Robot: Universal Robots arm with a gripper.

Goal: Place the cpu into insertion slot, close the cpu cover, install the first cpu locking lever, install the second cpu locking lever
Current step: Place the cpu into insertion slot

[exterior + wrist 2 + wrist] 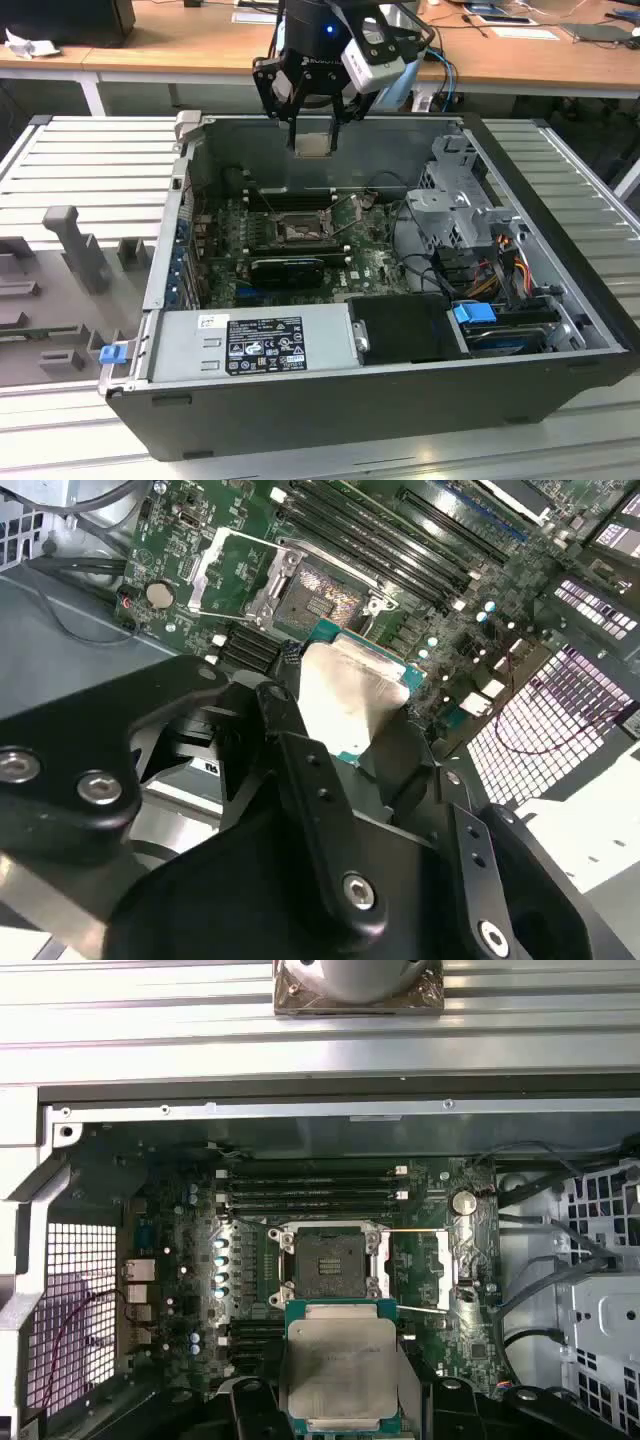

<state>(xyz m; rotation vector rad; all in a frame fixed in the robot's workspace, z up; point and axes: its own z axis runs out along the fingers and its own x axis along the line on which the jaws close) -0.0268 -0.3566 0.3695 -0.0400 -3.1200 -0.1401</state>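
The open computer case lies on its side with the green board facing up. On that board the socket sits bare, and its cover is swung open beside it. The chip hangs above the case, metal face up, well apart from the socket.

The likeliest trouble is a crooked landing. If the chip tips or slides in the grip, or comes down off-centre, it could sit askew on the socket's fine contacts and damage them.

The gripper is narrowed to the chip's width. Its fingers clamp two opposite edges and touch nothing else.
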